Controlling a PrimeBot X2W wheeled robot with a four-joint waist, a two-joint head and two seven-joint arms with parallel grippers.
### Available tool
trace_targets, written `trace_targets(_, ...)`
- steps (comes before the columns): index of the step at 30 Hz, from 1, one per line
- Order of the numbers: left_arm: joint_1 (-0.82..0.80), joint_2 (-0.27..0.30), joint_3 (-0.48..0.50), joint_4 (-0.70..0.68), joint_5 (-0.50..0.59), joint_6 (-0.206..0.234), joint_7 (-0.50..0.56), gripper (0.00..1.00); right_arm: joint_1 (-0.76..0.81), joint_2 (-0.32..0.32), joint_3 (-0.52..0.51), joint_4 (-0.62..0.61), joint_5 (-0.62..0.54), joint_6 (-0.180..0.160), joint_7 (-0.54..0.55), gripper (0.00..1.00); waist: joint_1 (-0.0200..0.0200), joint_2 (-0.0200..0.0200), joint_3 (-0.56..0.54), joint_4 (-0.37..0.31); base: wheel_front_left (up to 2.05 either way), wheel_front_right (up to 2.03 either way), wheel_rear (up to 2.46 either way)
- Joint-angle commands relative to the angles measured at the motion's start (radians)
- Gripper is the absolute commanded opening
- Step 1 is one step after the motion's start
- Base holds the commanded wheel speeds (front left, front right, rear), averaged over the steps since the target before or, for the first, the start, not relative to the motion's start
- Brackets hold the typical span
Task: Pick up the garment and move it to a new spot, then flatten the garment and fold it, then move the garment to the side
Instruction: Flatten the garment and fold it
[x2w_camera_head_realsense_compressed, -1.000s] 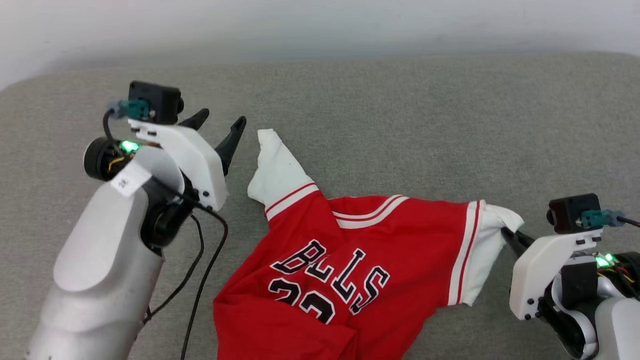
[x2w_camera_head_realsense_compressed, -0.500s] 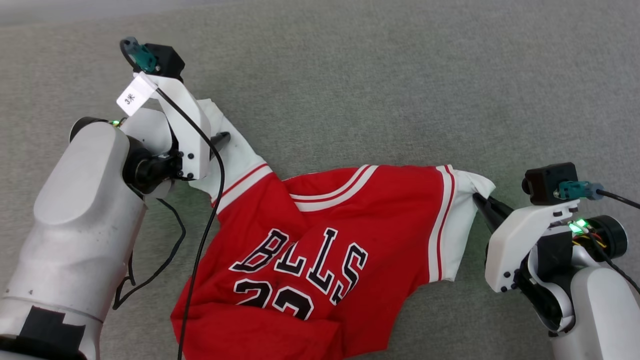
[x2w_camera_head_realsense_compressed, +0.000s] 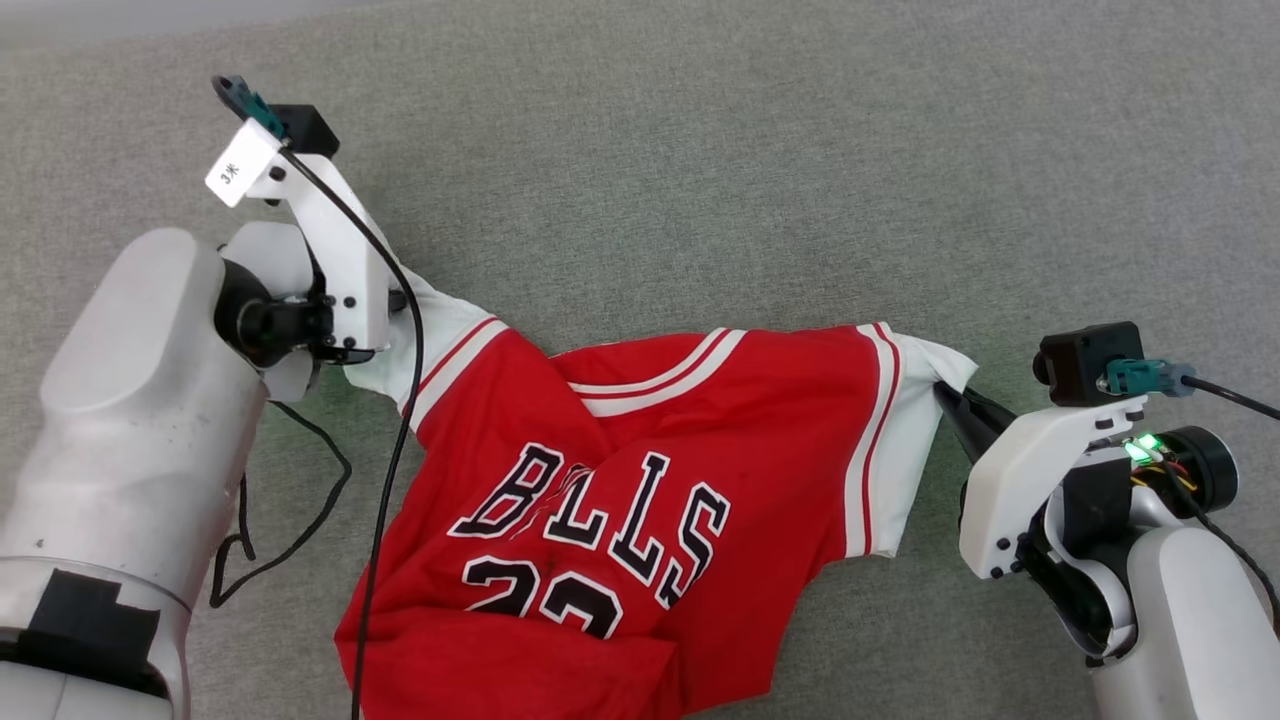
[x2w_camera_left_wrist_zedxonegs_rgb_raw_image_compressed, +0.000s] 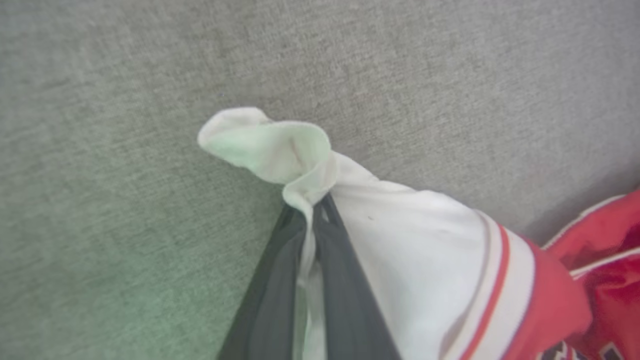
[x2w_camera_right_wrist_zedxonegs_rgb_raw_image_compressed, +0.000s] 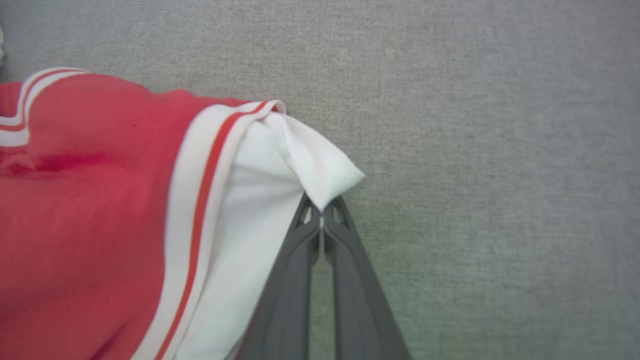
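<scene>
The garment (x2w_camera_head_realsense_compressed: 640, 470), a red jersey with white sleeves and black-and-white lettering, lies crumpled on the grey fabric surface (x2w_camera_head_realsense_compressed: 700, 180). My left gripper (x2w_camera_left_wrist_zedxonegs_rgb_raw_image_compressed: 312, 210) is shut on the tip of its white left sleeve (x2w_camera_left_wrist_zedxonegs_rgb_raw_image_compressed: 425, 240), whose cuff curls over the fingertips. In the head view that gripper (x2w_camera_head_realsense_compressed: 398, 300) sits at the sleeve's upper left end, mostly hidden by its white mount. My right gripper (x2w_camera_right_wrist_zedxonegs_rgb_raw_image_compressed: 322, 207) is shut on the corner of the other white sleeve (x2w_camera_right_wrist_zedxonegs_rgb_raw_image_compressed: 305, 165), seen in the head view (x2w_camera_head_realsense_compressed: 945, 395) at the garment's right end. The hem runs off the bottom edge.
A black cable (x2w_camera_head_realsense_compressed: 385, 520) hangs from my left wrist across the garment's left side. Grey fabric stretches behind and to both sides of the garment. A pale wall strip (x2w_camera_head_realsense_compressed: 100, 20) shows at the top left.
My left gripper has come down onto the left sleeve and shut on it. The camera has tilted down. The right gripper has kept its hold on the right sleeve.
</scene>
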Motion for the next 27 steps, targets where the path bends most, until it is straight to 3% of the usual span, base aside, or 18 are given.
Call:
trace_targets(1,0.102,-0.019,-0.037,0.055,0.009,0.002,0.014,0.00,-0.013,-0.005,-0.002,0.002,0.011,-0.001,-0.005,0.00,0.0002,0.0000,-0.003,0.002,0.00,0.00,0.00)
trace_targets(15,-0.024,0.045,-0.070,-0.020,0.013,0.001,-0.332,0.00,-0.098,-0.078,-0.058,0.077,-0.003,-0.001,-0.036,0.00,0.0002,0.0000,-0.129,0.058,0.00,0.00,0.00)
trace_targets(27,-0.173,0.091,-0.079,-0.011,0.045,0.001,-0.675,0.00,-0.447,-0.174,-0.048,0.263,0.038,-0.001,-0.060,0.00,0.0002,0.0000,-0.141,0.103,0.00,0.00,0.00)
